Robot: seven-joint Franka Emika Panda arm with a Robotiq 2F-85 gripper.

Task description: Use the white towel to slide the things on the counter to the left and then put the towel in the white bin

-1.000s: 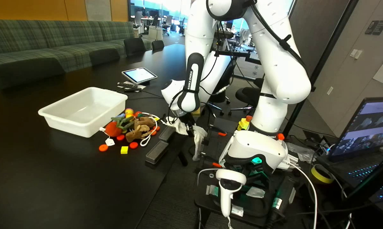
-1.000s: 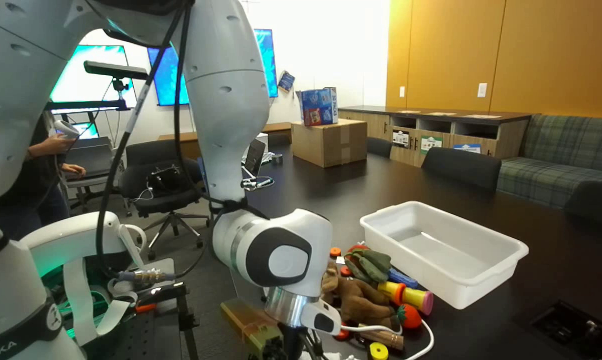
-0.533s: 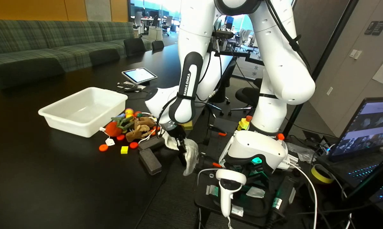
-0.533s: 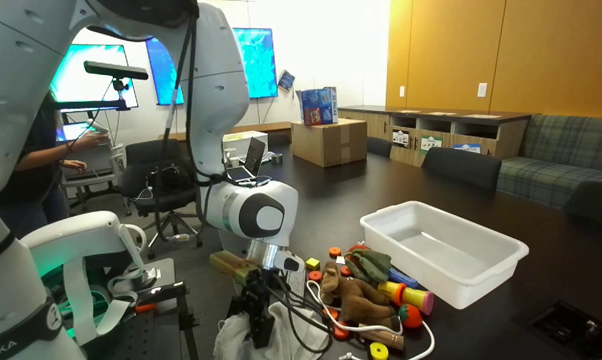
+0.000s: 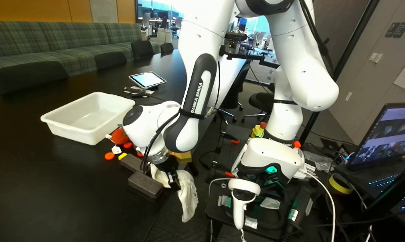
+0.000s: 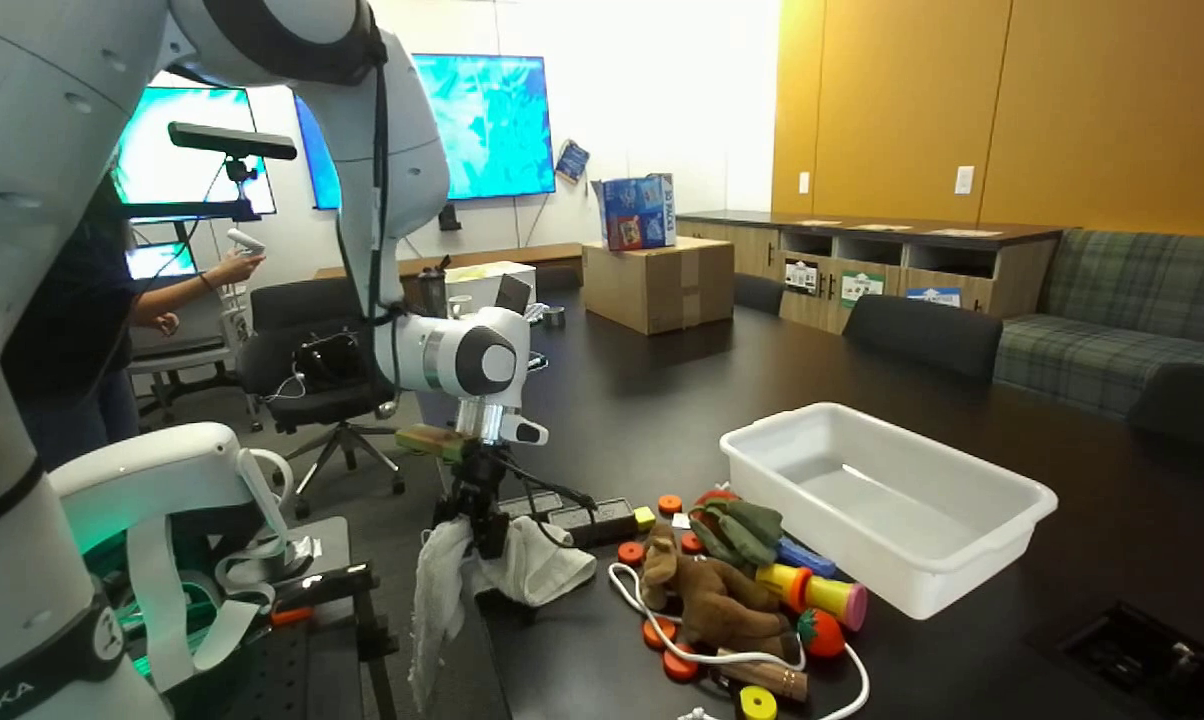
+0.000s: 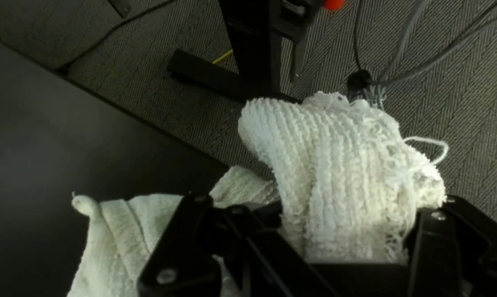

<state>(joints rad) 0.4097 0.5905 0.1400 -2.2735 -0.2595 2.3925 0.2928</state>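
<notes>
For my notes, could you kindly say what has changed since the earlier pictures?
In an exterior view, the gripper and the white towel it holds moved down and left, as did the two dark blocks; the small yellow block slid slightly left. Nothing was let go. The white bin and brown plush toy stayed put.

Low travel from the gripper [image 6: 486, 545] to the white bin [image 6: 832, 535] is obstructed by two dark rectangular blocks [image 5: 146, 185], a yellow cube [image 6: 645, 518] and a pile of toys [image 6: 747, 532] including a brown plush animal [image 6: 717, 602], whereas clearance exists above them and through the bin's open top.
</notes>
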